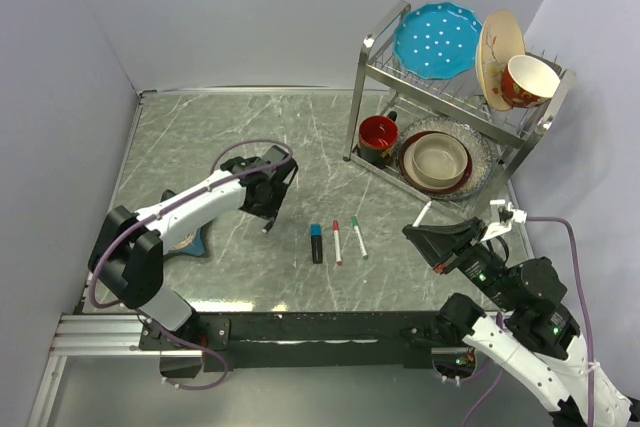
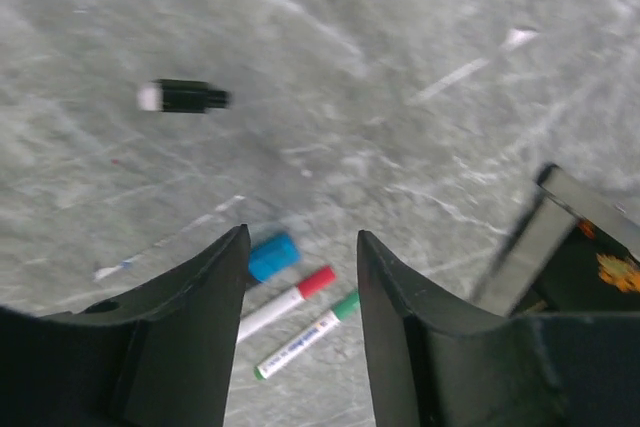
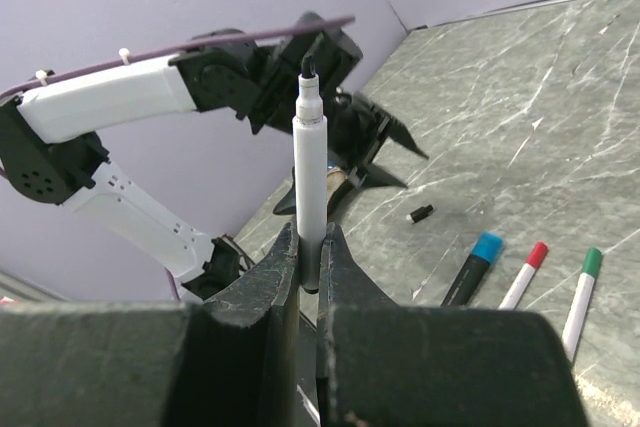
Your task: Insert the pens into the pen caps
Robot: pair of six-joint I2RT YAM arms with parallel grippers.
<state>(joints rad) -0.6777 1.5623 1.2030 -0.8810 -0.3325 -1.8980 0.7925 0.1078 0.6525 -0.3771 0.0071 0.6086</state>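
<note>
Right gripper (image 3: 310,237) is clamped tight on the last open pen (image 3: 309,167), a thin white one with a black tip. It holds the barrel low down, tip sticking up and out, over the near right part of the tabletop (image 1: 200,127).

The one that matters is the black cap (image 2: 185,97). It's lying flat on the tabletop, left of centre and not far from the near edge. The left gripper (image 2: 302,237) hangs just above and a bit to the far side of it, jaws about halfway apart with nothing in them. In the left wrist view the cap sits out ahead of the fingertips and a little left of the gap. Its long axis runs crosswise, more or less along the line the jaws close on. My guess is the wrist needs a twist, or it'll pinch the cap end to end. The left arm is clearly the nearer one.

The blue marker (image 1: 316,243), red marker (image 1: 337,242) and green marker (image 1: 358,238) already wear their caps. They lie side by side between the two arms, just right of the cap, so nothing blocks the reach. The dish rack (image 1: 358,102) with plates and bowls sits in the far right corner, well apart.
</note>
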